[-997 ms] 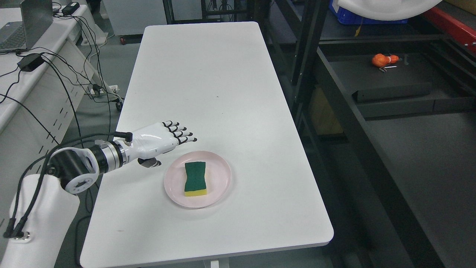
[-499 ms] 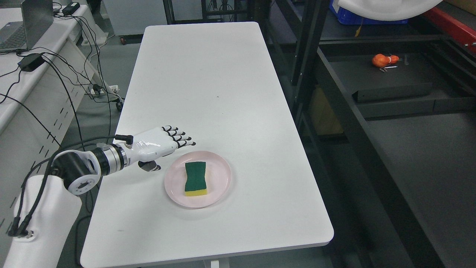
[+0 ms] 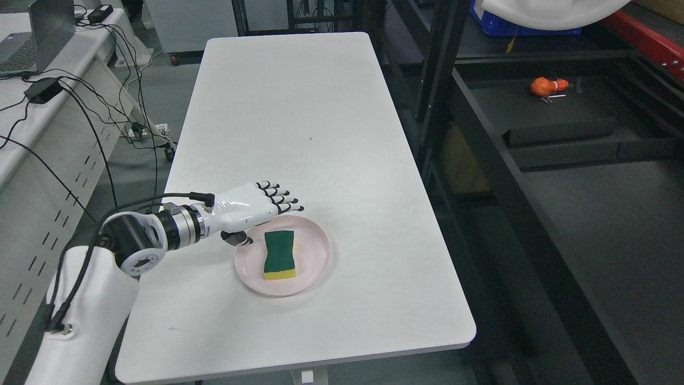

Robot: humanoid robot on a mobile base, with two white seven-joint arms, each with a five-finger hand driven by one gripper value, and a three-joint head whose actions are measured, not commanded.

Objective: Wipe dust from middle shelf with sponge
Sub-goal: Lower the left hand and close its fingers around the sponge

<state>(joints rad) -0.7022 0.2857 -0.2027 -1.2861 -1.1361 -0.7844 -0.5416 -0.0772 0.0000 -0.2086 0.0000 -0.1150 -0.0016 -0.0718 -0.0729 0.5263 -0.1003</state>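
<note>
Single head-mounted view, looking steeply down and forward along the white worktop from its near end. The worktop fills the centre at mid range; a dark shelf rack occupies the right side.

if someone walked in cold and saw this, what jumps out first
The green-topped sponge with its yellow base lies on a pink plate near the front of the long white table. The robot's white left hand, black-tipped fingers spread and holding nothing, hangs over the plate's left rim, just beside the sponge. Off to the right, a small orange object sits on the dark shelf.
</note>
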